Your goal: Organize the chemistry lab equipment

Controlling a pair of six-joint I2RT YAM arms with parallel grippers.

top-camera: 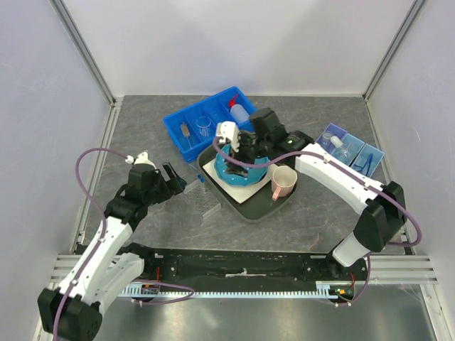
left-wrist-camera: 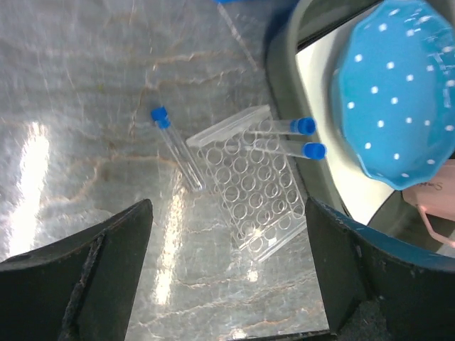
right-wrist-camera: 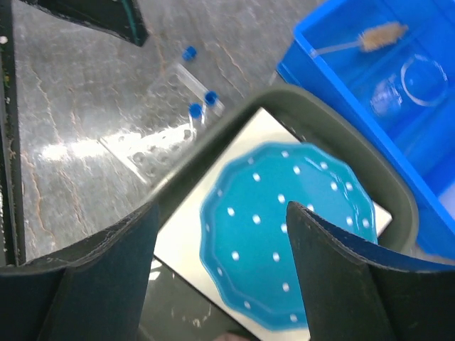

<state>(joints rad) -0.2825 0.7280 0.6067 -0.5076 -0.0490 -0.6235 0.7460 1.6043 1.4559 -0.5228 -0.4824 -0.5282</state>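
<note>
My left gripper (top-camera: 174, 177) is open and empty above the table, just short of a clear rack (left-wrist-camera: 249, 188) that lies flat. Two blue-capped vials (left-wrist-camera: 291, 138) rest on the rack's far end; a third vial (left-wrist-camera: 174, 149) lies loose beside it. My right gripper (top-camera: 238, 150) is open and empty over the blue dotted plate (right-wrist-camera: 284, 234). The large blue bin (top-camera: 186, 150) holds the white squeeze bottle (top-camera: 240, 111), a small brush (right-wrist-camera: 362, 39) and clear beakers (right-wrist-camera: 423, 78). The rack also shows in the right wrist view (right-wrist-camera: 153, 135).
A dark tray (top-camera: 249, 207) holds the plate and a pink mug (top-camera: 284, 181). A small blue bin (top-camera: 377, 153) at the right holds a white-capped bottle (top-camera: 334, 142) and blue goggles (top-camera: 366, 162). Walls enclose the table on three sides.
</note>
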